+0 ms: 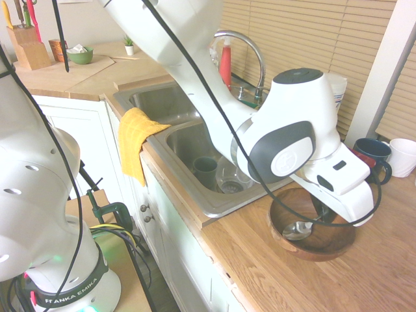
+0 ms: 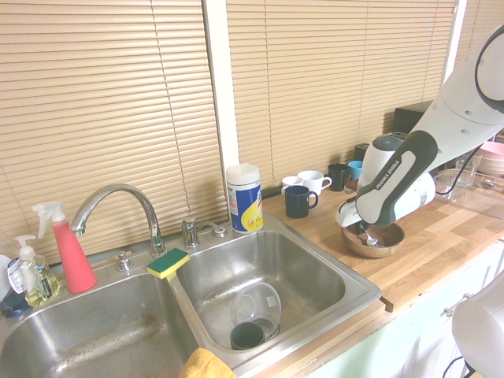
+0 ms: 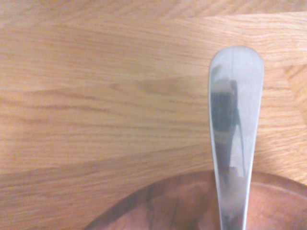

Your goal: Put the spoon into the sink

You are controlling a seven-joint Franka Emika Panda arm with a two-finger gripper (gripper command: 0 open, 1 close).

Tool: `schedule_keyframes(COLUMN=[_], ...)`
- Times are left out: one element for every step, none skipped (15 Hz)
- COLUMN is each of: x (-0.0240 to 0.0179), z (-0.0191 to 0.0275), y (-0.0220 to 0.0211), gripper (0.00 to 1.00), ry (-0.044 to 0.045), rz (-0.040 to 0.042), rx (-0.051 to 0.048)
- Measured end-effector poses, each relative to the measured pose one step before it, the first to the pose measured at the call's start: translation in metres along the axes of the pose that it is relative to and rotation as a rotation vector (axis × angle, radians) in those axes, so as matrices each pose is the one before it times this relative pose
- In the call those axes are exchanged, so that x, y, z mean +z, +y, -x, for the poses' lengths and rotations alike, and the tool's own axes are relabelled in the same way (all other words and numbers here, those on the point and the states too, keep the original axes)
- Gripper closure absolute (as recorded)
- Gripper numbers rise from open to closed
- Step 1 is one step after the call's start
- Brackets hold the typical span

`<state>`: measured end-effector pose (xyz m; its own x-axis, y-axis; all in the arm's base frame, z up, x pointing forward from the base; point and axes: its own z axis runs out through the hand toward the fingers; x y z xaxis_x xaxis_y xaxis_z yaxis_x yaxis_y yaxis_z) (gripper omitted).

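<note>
The spoon (image 1: 298, 231) lies tilted in the round wooden bowl (image 1: 318, 252) on the counter, its oval end down inside and its handle (image 3: 235, 120) reaching past the rim. It is smooth metal, stiff and probably light; it should not bend or break, but the polished surface could let it slip or swivel in a loose pinch. The gripper (image 1: 320, 216) is down in the bowl with its fingers closed, apparently pinching the spoon low on the handle, near the oval end. That looks a fair place to take hold, close to the heavier end, though the long free part of the handle may catch the rim, so a straight lift comes first. Past the bowl, on the window side, stand a dark blue mug (image 2: 298, 201) and white mugs (image 2: 314, 182). On its other side is the steel sink (image 1: 218, 212); the near basin holds a dark cup (image 1: 205, 170) and a clear container (image 2: 257, 305), so the spoon would best be let go low, beside them.
</note>
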<state>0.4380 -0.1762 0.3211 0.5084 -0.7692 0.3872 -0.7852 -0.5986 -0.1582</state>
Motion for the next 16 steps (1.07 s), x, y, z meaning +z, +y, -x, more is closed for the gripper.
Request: schedule_keyframes(x=[-0.00199,-0.00476,-0.00823,-0.01149,-0.01393,-0.0164,-0.01527,-0.01469,-0.01369,-0.01228,-0.0093,-0.00693,-0.00384,-0.00115,0.00004,0.00046], z=[-0.00304,-0.00419,-0.00514,-0.00494,-0.00452,-0.00421,-0.00231,0.00034,0.00447,0.01023,0.01545,0.02127,0.02613,0.02619,0.02546,0.02572], y=[0.00124,0.00071,-0.00012,-0.00138,-0.00224,-0.00282,-0.00433,-0.00724,-0.01195,-0.01838,-0.02139,-0.02434,-0.0244,-0.02191,-0.02013,-0.01931], gripper=[1.0,1.0,1.0,1.0,1.0,1.0,1.0,1.0,1.0,1.0,1.0,1.0,1.0,1.0,1.0,1.0], ry=[0.00055,0.00378,0.00778,0.00742,0.00852,0.01079,0.01028,0.0097,0.01,0.01257,0.01184,0.00984,0.009,0.0071,0.00695,0.00575], rz=[-0.0088,-0.01324,-0.01704,-0.01806,-0.01569,-0.012,-0.01065,-0.01023,-0.00823,-0.00718,-0.00186,0.0026,0.00523,0.00771,0.00851,0.00798], rx=[0.00582,0.00678,0.00448,0.00231,-0.00145,-0.00591,-0.00835,-0.01567,-0.0335,-0.04201,-0.04259,-0.04197,-0.04826,-0.04556,-0.04099,-0.03499])
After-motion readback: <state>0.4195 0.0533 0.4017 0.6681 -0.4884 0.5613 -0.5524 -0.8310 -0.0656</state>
